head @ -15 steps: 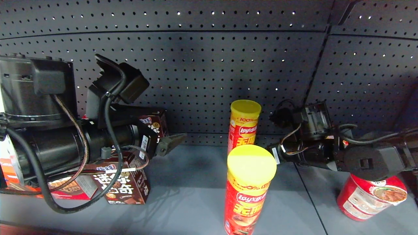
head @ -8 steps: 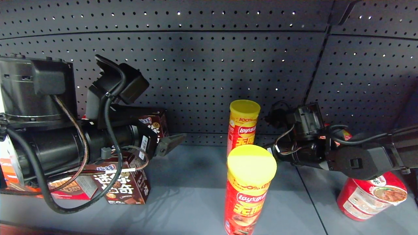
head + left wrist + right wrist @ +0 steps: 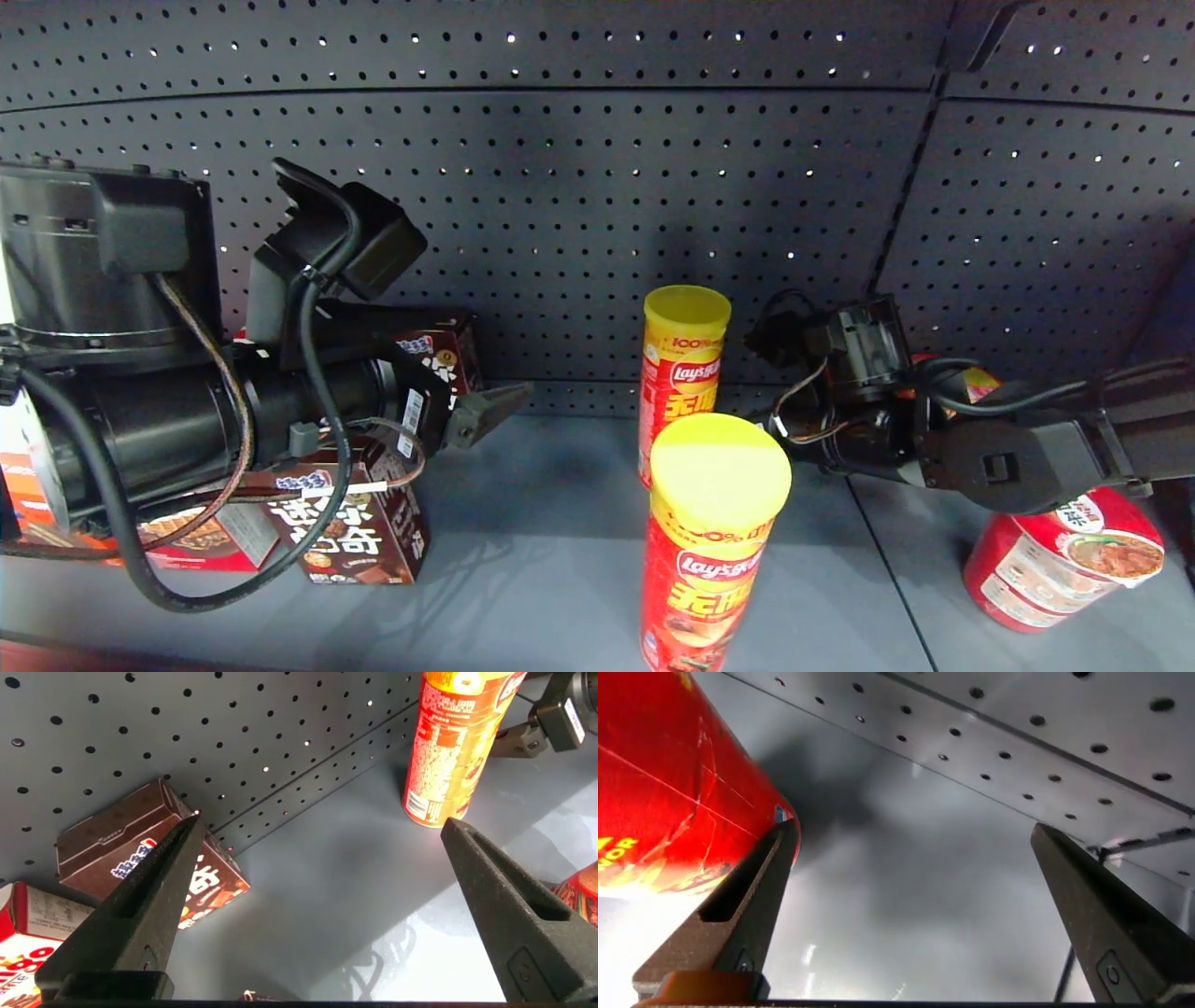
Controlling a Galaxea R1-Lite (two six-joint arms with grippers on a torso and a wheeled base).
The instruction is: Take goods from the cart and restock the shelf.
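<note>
Rear chip can (image 3: 679,378) (red label) touches right claw (image 3: 912,831)

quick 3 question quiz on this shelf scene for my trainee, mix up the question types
1. True or false: the left gripper is shut.
2. Fill in: the noodle cup sits to the robot's ___ of the front chip can.
3. The right gripper is closest to which item? A the rear chip can; B the front chip can; C the noodle cup.

Key: 1 false, its fingers are spread wide apart; 2 right; 3 A.
</note>
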